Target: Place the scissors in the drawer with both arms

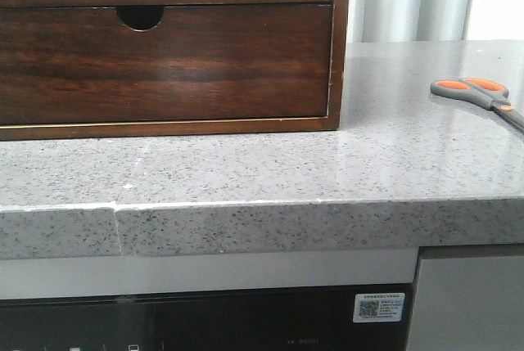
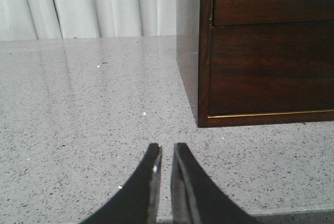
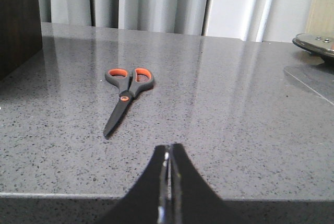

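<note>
scissors (image 3: 127,92) flat on countertop (image 1: 344,163), right hand (image 3: 169,153) closed, empty

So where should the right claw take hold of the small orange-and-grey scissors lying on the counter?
Probably at the neck of the small orange-and-grey scissors, by the orange pivot where handles meet blades. They lie flat and closed on the grey speckled stone counter, so coming straight down from above, with the right claw spanning the narrow width, looks best.

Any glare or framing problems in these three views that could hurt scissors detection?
Front view: scissors cut off at the frame's right edge, bright backlight behind. Right wrist view: scissors whole and sharp, curtain reflections streaking the glossy countertop. Left wrist view: no scissors; soft sheen on the counter, cabinet dark.
</note>
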You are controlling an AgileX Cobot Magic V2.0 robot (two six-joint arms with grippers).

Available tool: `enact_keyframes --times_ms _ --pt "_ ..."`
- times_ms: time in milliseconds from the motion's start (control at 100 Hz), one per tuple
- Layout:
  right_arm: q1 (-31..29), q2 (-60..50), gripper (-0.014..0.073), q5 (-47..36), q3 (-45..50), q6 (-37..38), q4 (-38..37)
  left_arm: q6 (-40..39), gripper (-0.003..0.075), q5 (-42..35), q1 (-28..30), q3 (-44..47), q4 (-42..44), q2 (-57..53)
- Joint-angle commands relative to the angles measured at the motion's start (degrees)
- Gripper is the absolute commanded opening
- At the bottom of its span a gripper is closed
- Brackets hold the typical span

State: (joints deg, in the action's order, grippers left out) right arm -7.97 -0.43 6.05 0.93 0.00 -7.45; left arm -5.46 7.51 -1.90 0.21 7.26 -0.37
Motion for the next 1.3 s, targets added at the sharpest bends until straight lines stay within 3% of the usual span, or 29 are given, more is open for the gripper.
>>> enact_keyframes --times_ms 0,570,660,850,1109,1209,1289 --pt "-0.36 -1.32 -0.0106 -4.67 0.77 -0.47 -0.09 0.00 0.0003 -4.98 0.09 0.93 -0.07 -1.89" --pt "-0.36 -1.22 -0.0106 -3.64 -0.13 -0.47 0.61 -0.46 0.0003 -5.08 0.09 -0.62 -2.60 -1.89" --pt "-0.16 -0.14 -0.0106 1.08 -3.34 -0.47 1.96 -0.57 0.0003 -3.72 0.09 -4.62 -6.45 -1.74" --pt "-0.12 6.29 -0.0106 8.07 -13.82 -0.47 3.10 -0.45 0.0003 8.32 0.09 -14.99 -0.07 3.18" --pt "-0.12 16.46 -0.0106 12.29 -21.91 -0.47 7.45 -0.45 0.0011 2.66 0.09 -19.73 0.05 10.54" --pt "-0.12 18.45 -0.0106 11.99 -21.91 -0.47 8.75 -0.45 0.0120 1.42 0.09 -19.73 0.05 11.80" --pt "-0.12 18.91 -0.0106 11.96 -21.78 -0.47 8.75 -0.45 0.0302 0.06 0.09 -19.73 0.05 12.66"
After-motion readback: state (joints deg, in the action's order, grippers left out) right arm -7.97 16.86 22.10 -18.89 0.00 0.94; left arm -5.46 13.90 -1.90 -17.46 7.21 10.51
